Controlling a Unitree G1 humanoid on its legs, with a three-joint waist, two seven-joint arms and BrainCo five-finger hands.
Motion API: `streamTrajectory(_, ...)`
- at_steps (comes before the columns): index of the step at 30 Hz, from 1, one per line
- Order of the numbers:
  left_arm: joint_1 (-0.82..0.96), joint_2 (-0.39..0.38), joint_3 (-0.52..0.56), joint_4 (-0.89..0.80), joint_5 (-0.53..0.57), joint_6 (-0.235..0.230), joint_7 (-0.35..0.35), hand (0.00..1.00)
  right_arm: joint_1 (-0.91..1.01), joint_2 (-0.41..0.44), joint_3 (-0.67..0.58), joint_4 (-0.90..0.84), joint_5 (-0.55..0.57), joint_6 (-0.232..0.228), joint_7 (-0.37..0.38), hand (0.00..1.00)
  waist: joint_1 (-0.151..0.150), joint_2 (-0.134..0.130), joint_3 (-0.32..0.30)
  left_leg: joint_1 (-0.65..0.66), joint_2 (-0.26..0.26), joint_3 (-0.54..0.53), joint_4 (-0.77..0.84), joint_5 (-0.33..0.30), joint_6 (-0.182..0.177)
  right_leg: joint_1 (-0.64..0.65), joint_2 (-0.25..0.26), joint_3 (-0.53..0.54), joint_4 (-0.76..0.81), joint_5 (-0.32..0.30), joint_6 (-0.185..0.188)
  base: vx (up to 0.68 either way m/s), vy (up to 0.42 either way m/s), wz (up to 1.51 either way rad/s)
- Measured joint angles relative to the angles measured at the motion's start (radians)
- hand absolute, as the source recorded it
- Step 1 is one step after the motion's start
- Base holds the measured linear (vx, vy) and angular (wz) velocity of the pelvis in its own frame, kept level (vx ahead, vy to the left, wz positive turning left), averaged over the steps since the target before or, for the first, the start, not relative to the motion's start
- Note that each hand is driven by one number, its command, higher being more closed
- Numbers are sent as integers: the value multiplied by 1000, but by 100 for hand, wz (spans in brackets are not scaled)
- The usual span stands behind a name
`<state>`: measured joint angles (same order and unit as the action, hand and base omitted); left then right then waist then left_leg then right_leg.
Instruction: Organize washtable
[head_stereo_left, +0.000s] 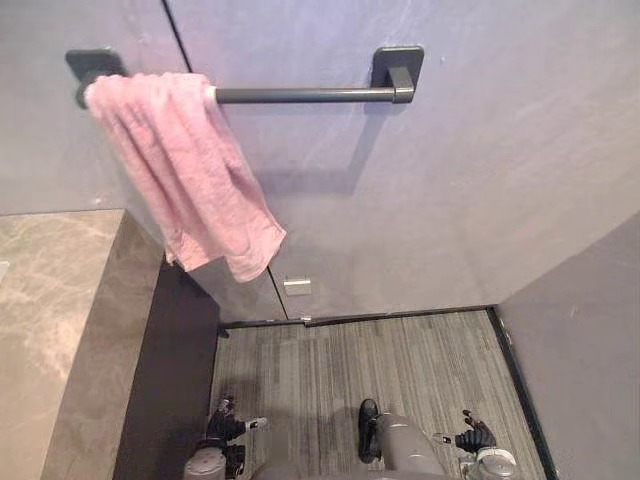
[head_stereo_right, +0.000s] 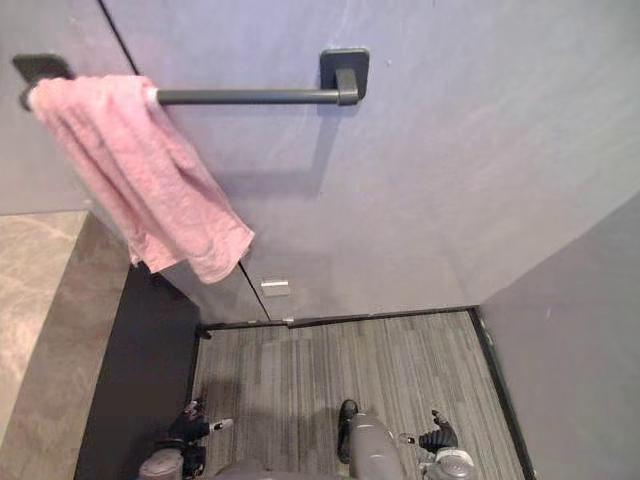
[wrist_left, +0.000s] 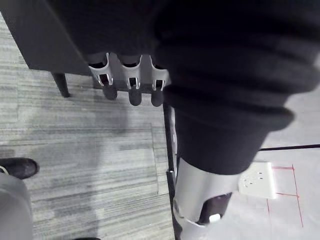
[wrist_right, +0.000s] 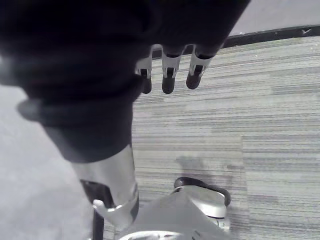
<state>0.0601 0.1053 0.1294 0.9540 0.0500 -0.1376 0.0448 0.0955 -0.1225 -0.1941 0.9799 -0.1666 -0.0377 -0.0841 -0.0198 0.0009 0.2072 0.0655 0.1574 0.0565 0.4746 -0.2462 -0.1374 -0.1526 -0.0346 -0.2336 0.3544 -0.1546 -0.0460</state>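
The left hand (wrist_left: 131, 82) has a black rubbery cover (wrist_left: 225, 100) over its back and wrist, pleated in thick rounded ribs. From under it comes a row of silver fingers (wrist_left: 106, 75), each slotted with a dark gap and ending in a rounded dark tip. The left thumb (wrist_left: 200, 200) is a stouter polished silver cylinder; its black end carries a small white dot. The right hand (wrist_right: 167, 75) matches it, so the 2 look alike: ribbed black cover, silver dark-tipped fingers, and a right thumb (wrist_right: 112, 180) of bright silver with a raised band near its end.

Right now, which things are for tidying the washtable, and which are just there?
Likely for the job: towel, rail, washtable, left hand, right hand (both open, empty).
Just there: wall plate, floor.
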Motion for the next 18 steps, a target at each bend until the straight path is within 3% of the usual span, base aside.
streamTrajectory(1,0,-17,5,-13,0,0,0,0,20,7,6,-32,5,2,-4,0,6,5,1,-81,37,13,189,5,-28,61,7,-21,-43,-5,-2,240,-102,42)
streamTrajectory(2,6,-32,7,-23,0,0,0,0,23,11,5,-49,9,2,-4,0,12,8,2,-127,73,60,290,3,-23,112,15,-29,-75,-5,-3,218,-72,29)
streamTrajectory(4,11,-49,11,-23,0,2,0,0,22,17,0,-73,17,-4,-7,0,22,6,2,-164,104,117,286,-13,5,168,16,-35,-115,-5,-3,173,-8,4)
streamTrajectory(5,10,-54,11,-23,0,2,0,0,21,17,-2,-74,20,-6,-8,0,35,8,1,-176,107,135,193,-16,19,182,15,-30,-124,-5,-2,145,37,-5)
streamTrajectory(6,9,-54,11,-23,0,2,1,0,20,16,-3,-73,20,-8,-8,0,36,11,-1,-180,103,136,125,-10,25,185,14,-27,-126,-7,4,130,94,-8)
streamTrajectory(7,9,-53,10,-20,0,2,1,0,20,12,-9,-69,20,-8,-8,0,36,29,-10,-192,96,132,-32,55,52,183,18,-27,-120,-13,23,142,146,0)
streamTrajectory(8,10,-49,9,-15,0,3,2,0,17,15,-16,-60,20,-8,-9,0,35,39,-13,-187,80,118,-77,63,40,181,15,-22,-113,-20,34,173,144,12)
streamTrajectory(10,6,-18,-8,1,-1,3,4,0,22,29,-17,-35,20,-1,-8,0,34,-1,-25,-139,15,109,-186,108,47,184,-19,0,-155,-5,65,122,89,16)
streamTrajectory(15,31,2,-10,27,0,3,4,0,21,30,-26,-13,18,-2,-8,0,34,-9,-32,-70,-30,133,-258,127,62,234,-47,22,-199,11,86,53,83,-7)
streamTrajectory(18,37,14,-12,30,0,3,3,0,19,28,-26,-11,17,-2,-8,0,34,-13,-42,-33,-51,136,-352,179,64,235,-53,27,-221,26,89,-15,4,-3)
